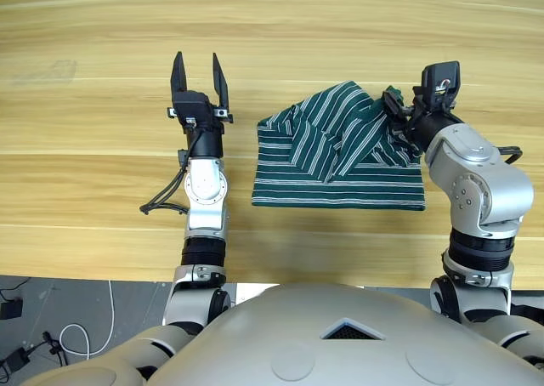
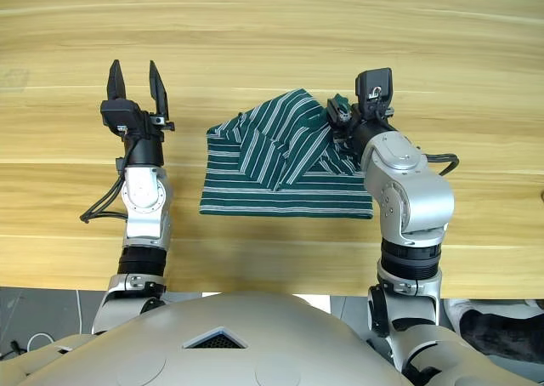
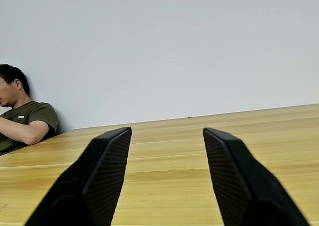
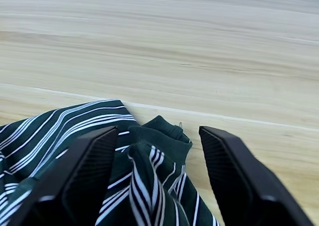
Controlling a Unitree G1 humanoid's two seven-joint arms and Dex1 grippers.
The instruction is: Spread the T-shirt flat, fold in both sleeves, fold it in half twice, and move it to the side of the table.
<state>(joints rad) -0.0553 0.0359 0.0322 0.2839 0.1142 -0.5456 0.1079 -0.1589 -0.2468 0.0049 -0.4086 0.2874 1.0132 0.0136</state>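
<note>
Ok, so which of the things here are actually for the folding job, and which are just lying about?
For the job: striped T-shirt, partly folded; wooden table under it.
Lying about: white cable and black adapter on the floor.

T-shirt (image 2: pixel 285 161), green with white stripes, lies on the wood table (image 2: pixel 340 29). It is partly folded: the near edge is straight and flat, the far side is rumpled with diagonal folds. Left gripper (image 2: pixel 134 76) sits well apart from the shirt on its left, level with its far edge, fingers spread and pointing away from the robot, nothing between them. Right gripper (image 2: pixel 344 116) is at the shirt's far right corner, right on the bunched fabric there.
</note>
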